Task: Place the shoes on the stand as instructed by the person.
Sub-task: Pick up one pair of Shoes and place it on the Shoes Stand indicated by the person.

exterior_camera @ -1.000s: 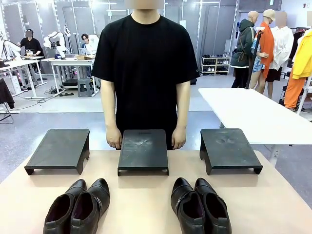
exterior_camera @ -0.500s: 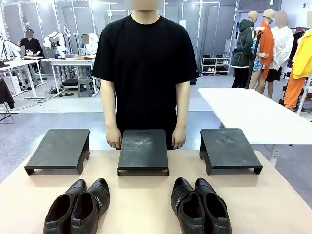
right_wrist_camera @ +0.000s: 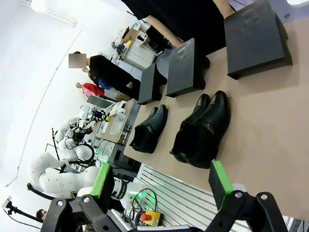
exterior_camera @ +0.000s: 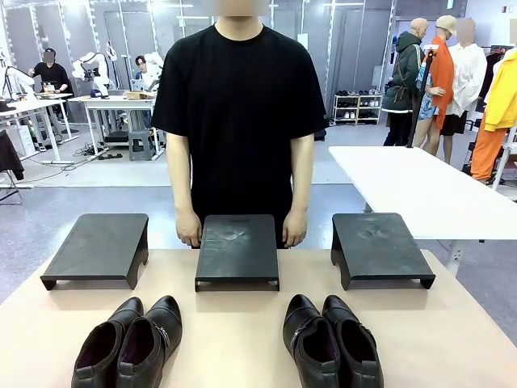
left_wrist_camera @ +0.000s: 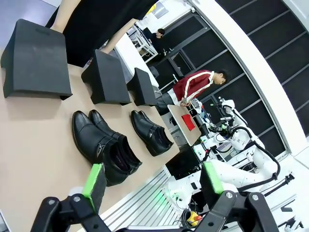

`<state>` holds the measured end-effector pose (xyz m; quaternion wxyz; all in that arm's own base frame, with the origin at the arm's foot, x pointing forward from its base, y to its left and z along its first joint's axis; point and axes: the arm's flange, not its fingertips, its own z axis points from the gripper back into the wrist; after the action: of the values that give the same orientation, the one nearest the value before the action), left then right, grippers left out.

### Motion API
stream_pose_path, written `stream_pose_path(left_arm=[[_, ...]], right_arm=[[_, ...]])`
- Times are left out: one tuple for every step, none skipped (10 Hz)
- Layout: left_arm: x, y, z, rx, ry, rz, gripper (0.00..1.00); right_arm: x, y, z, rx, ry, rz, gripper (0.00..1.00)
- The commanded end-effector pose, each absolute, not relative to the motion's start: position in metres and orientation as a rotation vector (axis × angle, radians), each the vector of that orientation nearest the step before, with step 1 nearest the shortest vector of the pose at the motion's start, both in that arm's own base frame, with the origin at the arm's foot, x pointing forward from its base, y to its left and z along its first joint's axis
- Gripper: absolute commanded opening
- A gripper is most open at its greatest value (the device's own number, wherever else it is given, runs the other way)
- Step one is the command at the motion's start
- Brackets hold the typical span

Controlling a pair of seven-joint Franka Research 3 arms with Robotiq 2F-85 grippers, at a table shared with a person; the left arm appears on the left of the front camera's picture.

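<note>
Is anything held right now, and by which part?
Nothing is held. The left gripper and right gripper are open and empty; both shoe pairs lie on the table; the person's hands hang empty.

Along the table's [exterior_camera: 234,323] far edge: the left stand [exterior_camera: 97,246], middle stand [exterior_camera: 237,249] and right stand [exterior_camera: 378,246]. At its near edge lie the left pair of shoes [exterior_camera: 129,339] and the right pair of shoes [exterior_camera: 331,339]. The person [exterior_camera: 241,105] stands behind the middle stand.
</note>
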<state>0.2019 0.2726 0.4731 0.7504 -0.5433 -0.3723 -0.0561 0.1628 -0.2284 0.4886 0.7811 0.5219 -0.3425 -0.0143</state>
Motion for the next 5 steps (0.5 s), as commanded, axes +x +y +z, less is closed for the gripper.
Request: stream_pose_path(left_arm=[[0.2000,0.2750,0.4740,-1.197,-0.822,-0.141,1.00],[0.2000,0.2750,0.4740,-1.197,-0.822,-0.141,1.00],[0.2000,0.2750,0.4740,-1.197,-0.822,-0.141,1.00],[0.2000,0.2750,0.4740,-1.197,-0.822,-0.141,1.00],[0.2000,0.2750,0.4740,-1.197,-0.822,-0.141,1.00]], right_arm=[[0.1624,-0.2302,0.4905,1.127,-0.761,-0.015,1.00],[0.1624,-0.2302,0.4905,1.127,-0.761,-0.015,1.00],[0.1624,-0.2302,0.4905,1.127,-0.761,-0.015,1.00],[0.1624,-0.2302,0.4905,1.127,-0.761,-0.015,1.00],[0.1624,-0.2302,0.4905,1.127,-0.761,-0.015,1.00]])
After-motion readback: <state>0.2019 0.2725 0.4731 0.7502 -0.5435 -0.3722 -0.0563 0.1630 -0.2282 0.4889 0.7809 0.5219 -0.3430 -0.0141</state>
